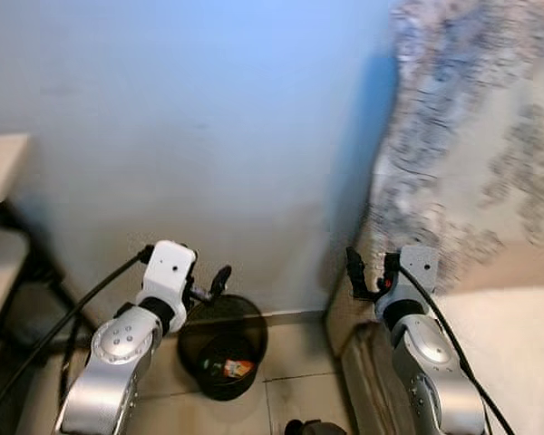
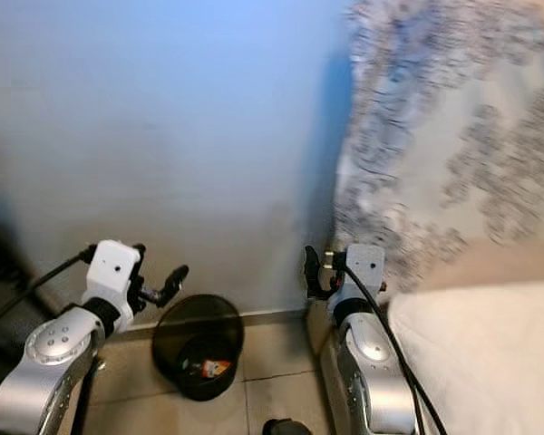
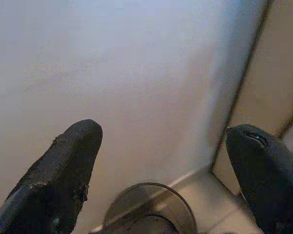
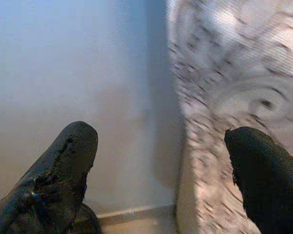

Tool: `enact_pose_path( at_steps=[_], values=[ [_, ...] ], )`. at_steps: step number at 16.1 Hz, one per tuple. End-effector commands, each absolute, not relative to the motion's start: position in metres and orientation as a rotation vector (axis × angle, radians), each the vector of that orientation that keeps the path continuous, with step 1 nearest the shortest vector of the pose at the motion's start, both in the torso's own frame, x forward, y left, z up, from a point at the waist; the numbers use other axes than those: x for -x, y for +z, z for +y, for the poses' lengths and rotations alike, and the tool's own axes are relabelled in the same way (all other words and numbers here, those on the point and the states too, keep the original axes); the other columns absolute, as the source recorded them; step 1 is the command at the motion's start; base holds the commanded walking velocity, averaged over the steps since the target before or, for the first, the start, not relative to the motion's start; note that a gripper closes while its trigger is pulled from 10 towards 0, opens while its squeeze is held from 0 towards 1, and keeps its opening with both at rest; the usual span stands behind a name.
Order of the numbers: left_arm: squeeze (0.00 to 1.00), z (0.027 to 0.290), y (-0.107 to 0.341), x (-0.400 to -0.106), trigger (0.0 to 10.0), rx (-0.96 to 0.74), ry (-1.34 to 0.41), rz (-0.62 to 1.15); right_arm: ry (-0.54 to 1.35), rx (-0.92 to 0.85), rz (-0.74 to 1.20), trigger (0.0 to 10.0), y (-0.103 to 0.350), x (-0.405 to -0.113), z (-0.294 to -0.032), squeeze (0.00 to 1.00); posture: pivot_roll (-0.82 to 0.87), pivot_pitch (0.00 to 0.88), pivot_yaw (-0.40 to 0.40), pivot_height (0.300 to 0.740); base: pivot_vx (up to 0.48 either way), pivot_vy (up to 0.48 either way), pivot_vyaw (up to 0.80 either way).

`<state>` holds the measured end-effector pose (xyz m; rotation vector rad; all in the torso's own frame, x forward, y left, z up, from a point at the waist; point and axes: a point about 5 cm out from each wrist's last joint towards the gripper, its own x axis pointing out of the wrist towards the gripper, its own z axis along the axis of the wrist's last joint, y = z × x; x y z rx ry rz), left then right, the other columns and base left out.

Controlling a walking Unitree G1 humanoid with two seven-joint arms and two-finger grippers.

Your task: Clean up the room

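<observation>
A round black waste bin (image 1: 222, 349) stands on the tiled floor against the pale blue wall, with a bit of colourful rubbish (image 1: 228, 367) inside. My left gripper (image 1: 208, 285) is held high, well short of the bin. It is open with nothing between its fingers, and the bin rim (image 3: 151, 204) shows below them in the left wrist view. My right gripper (image 1: 361, 275) is raised to the right of the bin, beside the patterned fabric (image 4: 234, 73). It is open and holds nothing.
A grey-patterned curtain or headboard (image 1: 471, 136) rises on the right above a white bed (image 1: 517, 344). A pale desk edge (image 1: 0, 163) with dark legs stands at the far left. A dark object (image 1: 313, 428) lies on the floor at the bottom edge.
</observation>
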<state>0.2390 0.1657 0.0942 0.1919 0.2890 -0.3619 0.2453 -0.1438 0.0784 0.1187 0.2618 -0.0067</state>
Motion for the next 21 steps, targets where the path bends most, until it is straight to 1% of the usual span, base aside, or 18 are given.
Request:
enact_pose_path(
  at_steps=[1, 3, 4, 5, 7, 8, 11, 12, 15, 17, 18, 21],
  values=[
    [0.00, 0.163, 0.092, -0.237, 10.0, -0.198, -0.384, 0.309, -0.010, -0.113, 0.268, 10.0, 0.080, -0.244, -0.144, 1.00, 0.02, 0.000, -0.006, 0.740, 0.000, 0.000, -0.80],
    [0.00, 0.161, 0.091, -0.237, 10.0, -0.202, -0.394, 0.322, -0.027, -0.093, 0.281, 10.0, 0.081, -0.243, -0.151, 1.00, 0.03, 0.000, -0.031, 0.740, 0.000, 0.000, -0.80],
    [0.00, 0.160, 0.091, -0.238, 10.0, -0.210, -0.401, 0.317, -0.039, -0.098, 0.280, 10.0, 0.082, -0.245, -0.155, 1.00, 0.04, 0.000, -0.029, 0.740, 0.000, 0.000, -0.80],
    [0.00, 0.159, 0.090, -0.240, 10.0, -0.211, -0.389, 0.313, -0.050, -0.095, 0.286, 10.0, 0.078, -0.245, -0.158, 1.00, 0.02, 0.000, -0.007, 0.740, 0.000, 0.000, -0.80],
    [0.00, 0.159, 0.091, -0.241, 10.0, -0.222, -0.411, 0.319, -0.039, -0.093, 0.277, 10.0, 0.082, -0.248, -0.155, 1.00, 0.03, 0.000, -0.025, 0.740, 0.000, 0.000, -0.80],
    [0.00, 0.161, 0.091, -0.242, 10.0, -0.226, -0.396, 0.317, -0.021, -0.081, 0.270, 10.0, 0.084, -0.249, -0.153, 1.00, 0.01, 0.000, -0.023, 0.740, 0.000, 0.000, -0.80],
    [0.00, 0.157, 0.092, -0.247, 10.0, -0.239, -0.397, 0.299, -0.046, -0.088, 0.269, 10.0, 0.086, -0.252, -0.162, 1.00, 0.04, 0.000, -0.031, 0.740, 0.000, 0.000, -0.80],
    [0.00, 0.158, 0.091, -0.249, 10.0, -0.227, -0.383, 0.303, -0.036, -0.083, 0.272, 10.0, 0.083, -0.253, -0.161, 1.00, 0.01, 0.000, -0.001, 0.740, 0.000, 0.000, -0.80],
    [0.00, 0.159, 0.091, -0.247, 10.0, -0.240, -0.401, 0.311, -0.013, -0.080, 0.241, 10.0, 0.090, -0.258, -0.154, 1.00, 0.02, 0.000, -0.025, 0.740, 0.000, 0.000, -0.80],
    [0.00, 0.160, 0.092, -0.251, 10.0, -0.251, -0.398, 0.301, -0.015, -0.086, 0.259, 10.0, 0.086, -0.255, -0.155, 1.00, 0.05, 0.000, -0.042, 0.740, 0.000, 0.000, -0.80],
    [0.00, 0.161, 0.093, -0.252, 10.0, -0.260, -0.389, 0.295, -0.020, -0.099, 0.268, 10.0, 0.083, -0.254, -0.156, 1.00, 0.03, 0.000, -0.020, 0.740, 0.000, 0.000, -0.80],
    [0.00, 0.163, 0.095, -0.254, 10.0, -0.261, -0.391, 0.293, -0.001, -0.091, 0.246, 10.0, 0.086, -0.257, -0.151, 1.00, 0.04, 0.000, -0.039, 0.740, 0.000, 0.000, -0.80]
  ],
)
